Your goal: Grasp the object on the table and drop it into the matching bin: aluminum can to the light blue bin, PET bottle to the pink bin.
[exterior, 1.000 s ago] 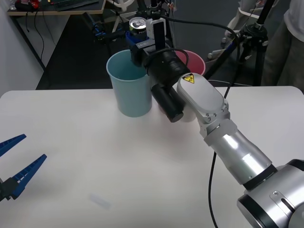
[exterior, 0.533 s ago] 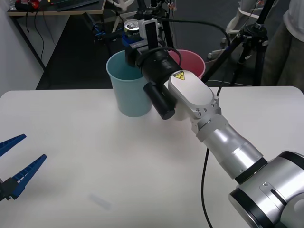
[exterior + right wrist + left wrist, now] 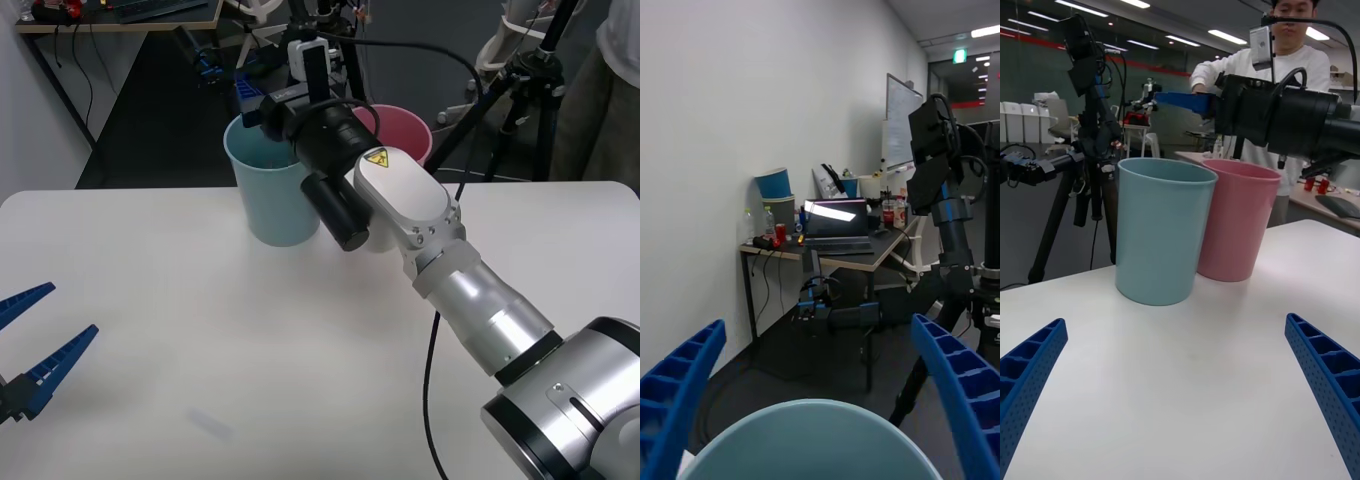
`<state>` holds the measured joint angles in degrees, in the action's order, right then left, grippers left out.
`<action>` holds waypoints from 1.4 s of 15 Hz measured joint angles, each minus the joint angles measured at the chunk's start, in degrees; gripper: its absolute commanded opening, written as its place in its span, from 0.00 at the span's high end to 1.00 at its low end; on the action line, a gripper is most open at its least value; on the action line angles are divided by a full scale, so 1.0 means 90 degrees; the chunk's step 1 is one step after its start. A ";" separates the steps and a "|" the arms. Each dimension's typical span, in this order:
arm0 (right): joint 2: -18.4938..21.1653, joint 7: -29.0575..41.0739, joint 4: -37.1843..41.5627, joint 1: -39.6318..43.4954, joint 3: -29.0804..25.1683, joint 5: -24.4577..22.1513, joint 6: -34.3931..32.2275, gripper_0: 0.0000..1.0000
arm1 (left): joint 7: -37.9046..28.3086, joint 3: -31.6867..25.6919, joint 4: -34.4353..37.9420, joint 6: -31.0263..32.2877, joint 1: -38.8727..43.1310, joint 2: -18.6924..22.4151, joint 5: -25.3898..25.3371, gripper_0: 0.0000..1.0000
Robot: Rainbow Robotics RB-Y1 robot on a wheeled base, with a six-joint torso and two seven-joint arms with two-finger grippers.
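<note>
The right gripper (image 3: 252, 95) hangs with fingers spread and empty, the light blue bin (image 3: 270, 185) directly below it. The pink bin (image 3: 405, 135) stands just beside. The left gripper (image 3: 35, 345) rests apart, fingers spread.

Your right gripper (image 3: 820, 390) is hanging spread over the light blue bin (image 3: 270, 185); nothing is sitting between the jaws, mouth below unobstructed. The pink bin (image 3: 400, 130) is touching it, crowding that side. Ahead of your left gripper (image 3: 1180, 390), bare table (image 3: 1187, 360) is running up to both bins.
</note>
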<state>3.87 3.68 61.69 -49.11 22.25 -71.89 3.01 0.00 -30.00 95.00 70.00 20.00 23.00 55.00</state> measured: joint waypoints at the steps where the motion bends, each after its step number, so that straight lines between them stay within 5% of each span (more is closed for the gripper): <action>1: 0.0000 0.0001 0.0000 -0.0002 0.0000 0.0010 0.0000 0.00 | 0.0000 0.0000 0.0000 0.0000 0.0000 0.0000 0.0000 0.00; 11: 0.0128 -0.0024 0.0193 0.0114 -0.0011 0.0085 -0.0155 0.00 | 0.0000 0.0000 0.0000 0.0000 0.0000 0.0000 0.0000 0.00; 21: 0.1698 0.0028 0.3692 0.2850 0.0090 0.0228 -0.1143 0.00 | 0.0000 0.0000 0.0000 0.0000 0.0000 0.0000 0.0000 0.00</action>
<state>19.15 3.93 94.93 -23.46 23.06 -69.84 -7.28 0.00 -30.00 95.00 70.00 20.00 23.00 55.00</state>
